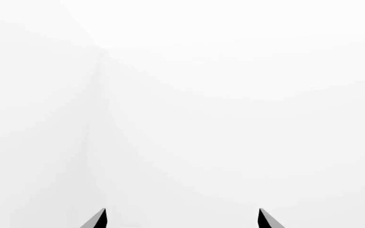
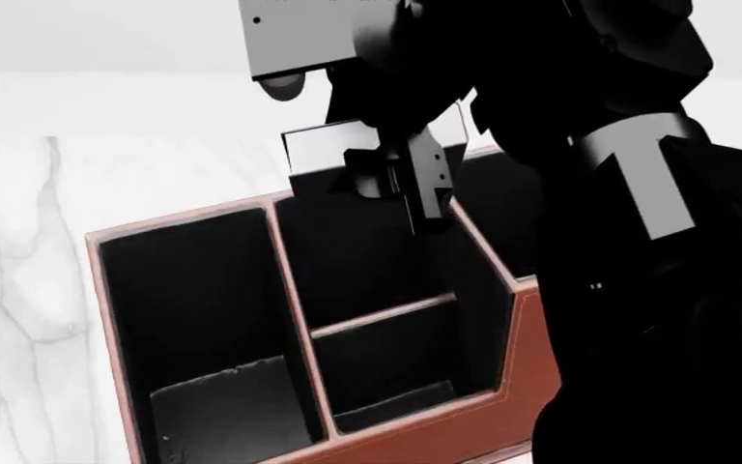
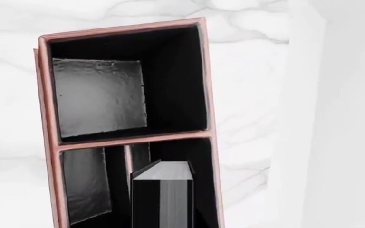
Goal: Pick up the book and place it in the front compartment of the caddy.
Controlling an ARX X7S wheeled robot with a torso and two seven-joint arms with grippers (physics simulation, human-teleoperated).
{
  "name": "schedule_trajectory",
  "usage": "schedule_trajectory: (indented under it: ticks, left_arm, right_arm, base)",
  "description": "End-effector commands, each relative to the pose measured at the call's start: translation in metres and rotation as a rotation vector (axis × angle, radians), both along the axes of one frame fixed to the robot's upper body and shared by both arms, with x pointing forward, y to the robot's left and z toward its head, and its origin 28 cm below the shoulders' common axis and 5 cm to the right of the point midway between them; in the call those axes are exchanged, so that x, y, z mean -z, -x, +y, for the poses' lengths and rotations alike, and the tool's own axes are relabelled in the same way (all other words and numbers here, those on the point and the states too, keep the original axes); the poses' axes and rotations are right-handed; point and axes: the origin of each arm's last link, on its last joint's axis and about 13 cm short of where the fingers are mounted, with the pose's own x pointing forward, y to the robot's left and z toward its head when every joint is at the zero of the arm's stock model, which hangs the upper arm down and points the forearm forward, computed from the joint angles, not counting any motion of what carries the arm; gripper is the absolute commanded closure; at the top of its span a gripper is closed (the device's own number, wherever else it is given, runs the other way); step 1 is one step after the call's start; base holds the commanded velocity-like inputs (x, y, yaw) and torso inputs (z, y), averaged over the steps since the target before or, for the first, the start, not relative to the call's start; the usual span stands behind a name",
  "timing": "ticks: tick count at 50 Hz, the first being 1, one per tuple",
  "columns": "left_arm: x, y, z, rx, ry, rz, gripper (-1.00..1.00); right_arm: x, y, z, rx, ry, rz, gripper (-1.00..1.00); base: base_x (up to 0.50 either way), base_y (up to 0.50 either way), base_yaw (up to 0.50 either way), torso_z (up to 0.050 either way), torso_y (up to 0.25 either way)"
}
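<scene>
Right hand grips the book above the caddy.

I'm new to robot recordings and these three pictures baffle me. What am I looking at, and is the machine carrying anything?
These are simulator renders of a two-armed robot, taken at one moment from three cameras. One camera sits on its head, looking down: the dark bulk is its right arm, whose pincer holds a thin black book above a reddish-brown caddy with black-lined cells, standing on a pale marbled table. A second camera rides on the right wrist: it looks straight down past the book into the caddy's cells. The third rides on the left wrist: it shows only blank white and the two tips of the open left pincer, which holds nothing.
</scene>
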Motion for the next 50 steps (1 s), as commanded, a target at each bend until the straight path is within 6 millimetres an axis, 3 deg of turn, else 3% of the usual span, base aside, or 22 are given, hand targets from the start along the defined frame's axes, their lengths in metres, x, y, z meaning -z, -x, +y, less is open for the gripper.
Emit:
schedule_trajectory:
  ticks: [1, 11, 24, 32, 50]
  left_arm:
    - [-0.0011, -0.0005, 0.0014, -0.001, 0.007, -0.023, -1.00]
    - [-0.0001, 0.0005, 0.0010, -0.001, 0.001, -0.028, -1.00]
    - [0.0002, 0.0016, 0.0021, -0.006, 0.000, -0.034, -1.00]
    - [-0.0003, 0.0013, 0.0015, 0.005, -0.007, -0.035, -1.00]
    - [-0.0012, 0.0015, 0.0018, 0.014, 0.002, -0.038, -1.00]
  right_arm:
    - [-0.0028, 0.0010, 0.0088, -0.031, -0.025, -0.015, 1.00]
    - [-0.0031, 0.0011, 0.0097, -0.033, -0.030, -0.020, 1.00]
    - [-0.0032, 0.0011, 0.0095, -0.032, -0.033, -0.022, 1.00]
    - [-0.0031, 0.0011, 0.0092, -0.033, -0.033, -0.023, 1.00]
    - [-0.0038, 0.0013, 0.0091, -0.029, -0.031, -0.024, 1.00]
  base:
    - [0.00, 0.00, 0.00, 0.000, 0.000]
    - [0.00, 0.00, 0.00, 0.000, -0.150]
    - [0.00, 0.00, 0.00, 0.000, -0.008]
    - [0.00, 0.00, 0.00, 0.000, -0.234]
    - [0.00, 0.00, 0.00, 0.000, 0.000]
